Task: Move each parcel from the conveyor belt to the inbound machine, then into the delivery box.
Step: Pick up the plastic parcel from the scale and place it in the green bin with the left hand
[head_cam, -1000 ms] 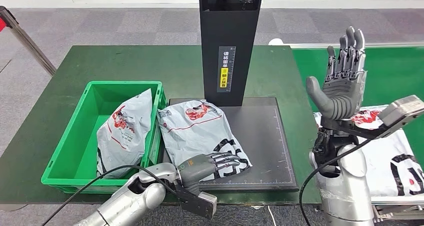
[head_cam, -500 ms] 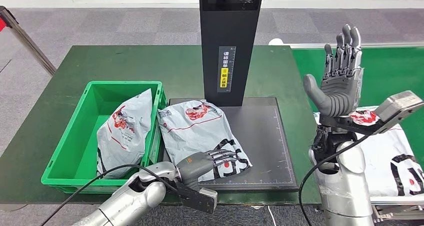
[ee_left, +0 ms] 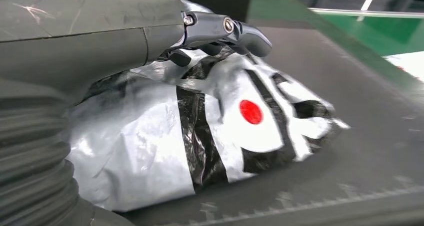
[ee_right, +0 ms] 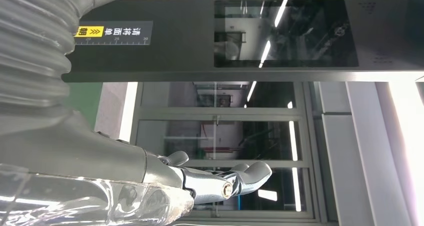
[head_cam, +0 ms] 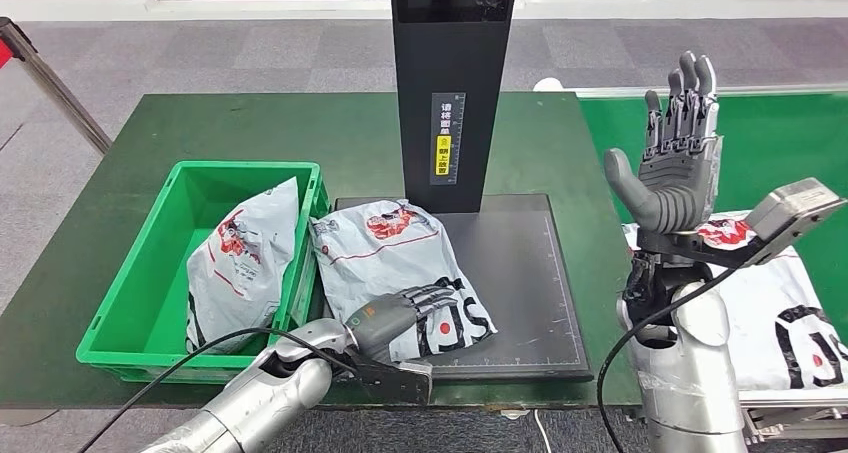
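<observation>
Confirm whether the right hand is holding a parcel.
No: the right hand is raised, fingers spread and holding nothing, above the parcel lying on the conveyor.

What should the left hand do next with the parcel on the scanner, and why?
Probably keep the left hand open and press the parcel down on the scanner before moving it toward the green box. Its fingers already rest on the parcel's near end on the scanner plate, and the box sits beside it.
</observation>
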Robot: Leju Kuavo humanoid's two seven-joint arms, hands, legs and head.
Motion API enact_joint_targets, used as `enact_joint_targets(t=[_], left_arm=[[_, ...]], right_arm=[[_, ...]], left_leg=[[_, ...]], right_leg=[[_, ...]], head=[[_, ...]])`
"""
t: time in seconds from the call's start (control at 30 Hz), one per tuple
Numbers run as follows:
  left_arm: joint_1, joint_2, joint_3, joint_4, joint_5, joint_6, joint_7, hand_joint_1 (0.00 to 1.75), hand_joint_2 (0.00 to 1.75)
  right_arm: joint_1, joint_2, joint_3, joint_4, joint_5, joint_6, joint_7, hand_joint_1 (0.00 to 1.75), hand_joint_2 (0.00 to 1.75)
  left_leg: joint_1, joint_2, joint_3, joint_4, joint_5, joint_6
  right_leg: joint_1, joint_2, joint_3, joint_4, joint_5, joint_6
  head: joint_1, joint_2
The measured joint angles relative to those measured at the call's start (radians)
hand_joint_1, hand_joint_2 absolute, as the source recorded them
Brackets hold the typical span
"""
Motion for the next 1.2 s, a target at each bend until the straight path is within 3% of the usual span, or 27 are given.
enact_joint_targets(t=[0.23, 0.83, 0.87, 0.97, 1.0, 1.2], left_arm=[[-0.019, -0.001, 0.037, 0.066, -0.023, 0.058, 0.014, 0.0, 1.75], [-0.048, 0.0, 0.065, 0.116, -0.071, 0.107, 0.047, 0.0, 1.75], [-0.051, 0.001, 0.068, 0.119, -0.082, 0.118, 0.053, 0.34, 1.75], [-0.062, 0.008, 0.075, 0.127, -0.122, 0.162, 0.071, 1.65, 1.75], [-0.065, 0.011, 0.078, 0.129, -0.136, 0.176, 0.076, 1.75, 1.75], [-0.069, 0.028, 0.097, 0.126, -0.189, 0.231, 0.087, 1.75, 1.75]], right_arm=[[0.001, 0.0, 0.0, 0.003, 0.0, -0.001, 0.0, 0.0, 1.75], [0.001, 0.0, 0.0, 0.002, 0.0, -0.007, 0.0, 0.0, 1.75], [0.002, 0.0, -0.001, 0.001, 0.0, -0.009, 0.001, 0.0, 1.75], [0.004, 0.0, -0.002, -0.005, 0.002, -0.012, 0.003, 0.0, 1.75], [0.006, 0.0, -0.002, -0.006, 0.002, -0.012, 0.004, 0.0, 1.75], [0.011, -0.012, -0.002, -0.006, -0.016, -0.012, 0.001, 0.0, 1.75]], left_leg=[[0.001, 0.0, 0.0, 0.0, 0.003, -0.002], [0.001, 0.0, 0.0, 0.0, 0.003, -0.002], [0.001, 0.0, 0.0, 0.0, 0.003, -0.003], [0.001, 0.0, 0.0, 0.0, 0.004, -0.003], [0.001, 0.0, 0.0, 0.0, 0.004, -0.003], [0.001, 0.001, -0.001, 0.0, 0.004, -0.003]], right_leg=[[0.003, 0.0, 0.0, 0.001, 0.002, -0.003], [0.003, 0.0, 0.0, 0.001, 0.002, -0.003], [0.003, 0.0, 0.0, 0.001, 0.002, -0.003], [0.003, 0.0, -0.001, 0.001, 0.003, -0.003], [0.003, 0.0, -0.001, 0.001, 0.003, -0.003], [0.003, 0.001, -0.002, 0.001, 0.003, -0.004]], head=[[0.0, 0.0], [0.0, 0.0], [0.0, 0.0], [0.0, 0.0], [0.0, 0.0], [0.0, 0.0]])
